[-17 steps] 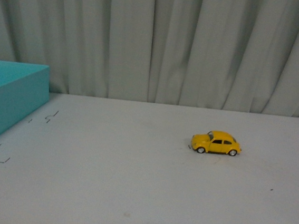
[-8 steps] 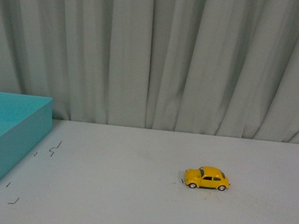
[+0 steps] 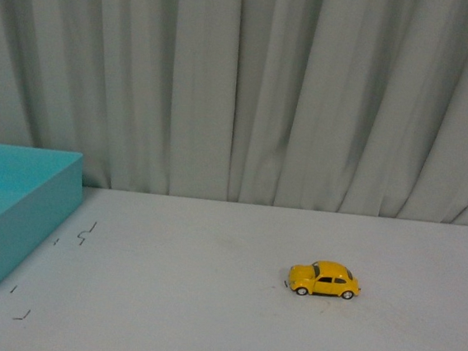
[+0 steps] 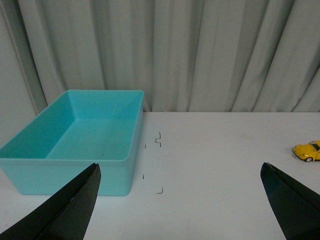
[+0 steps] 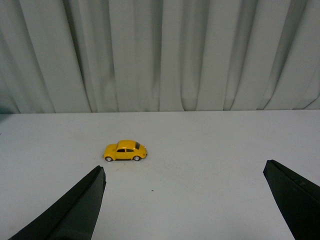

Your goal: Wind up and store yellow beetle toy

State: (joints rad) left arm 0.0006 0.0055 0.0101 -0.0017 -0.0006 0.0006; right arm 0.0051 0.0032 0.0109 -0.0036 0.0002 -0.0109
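Right wrist view gives us the right gripper with fingers spread wide and empty over the white worktop. The beetle stands on its wheels ahead of it, clear of both fingers. Our left gripper is likewise spread and empty, with the turquoise bin ahead. Small dark marks lie beside the bin, too small to read. Beetle and bin sit well apart.

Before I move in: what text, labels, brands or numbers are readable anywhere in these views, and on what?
None is readable in any view.
yellow beetle toy: no lettering or plate can be made out; too small to tell.
turquoise bin: plain walls, no label.
table: small dark marks, hooks and dashes, not letters.
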